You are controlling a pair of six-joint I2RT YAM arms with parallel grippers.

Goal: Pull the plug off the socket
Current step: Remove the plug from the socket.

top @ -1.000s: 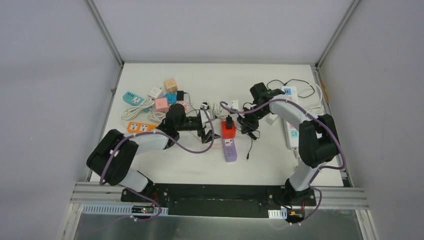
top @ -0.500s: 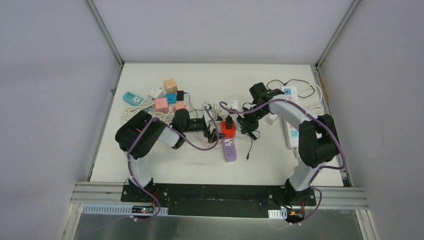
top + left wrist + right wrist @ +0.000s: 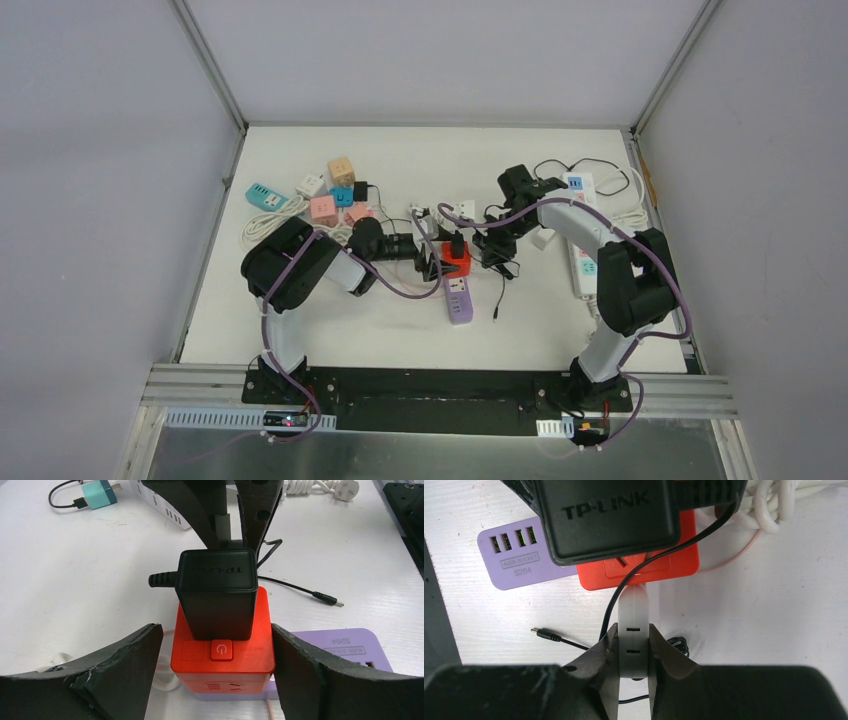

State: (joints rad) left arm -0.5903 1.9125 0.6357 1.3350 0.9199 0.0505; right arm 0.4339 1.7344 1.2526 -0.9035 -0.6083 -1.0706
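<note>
**Left arm at socket; plug still seated**

The left gripper (image 3: pixel 216 635) has just swung in and narrowed. Its jaws flank the red plastic socket cube (image 3: pixel 222 662), unclamped, likely to brace it. The black box-shaped plug adaptor (image 3: pixel 217 595) stands atop that cube. Beside the cube, the right gripper (image 3: pixel 633 645) stays pinched on a white slotted plastic tab (image 3: pixel 634 615). Beneath, a white table (image 3: pixel 330 330); around, grey walls (image 3: pixel 100 150)

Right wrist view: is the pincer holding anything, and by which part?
Yes: the right pincer is shut on a white slotted piece, clamped across its near end. What that piece belongs to cannot be told.
</note>
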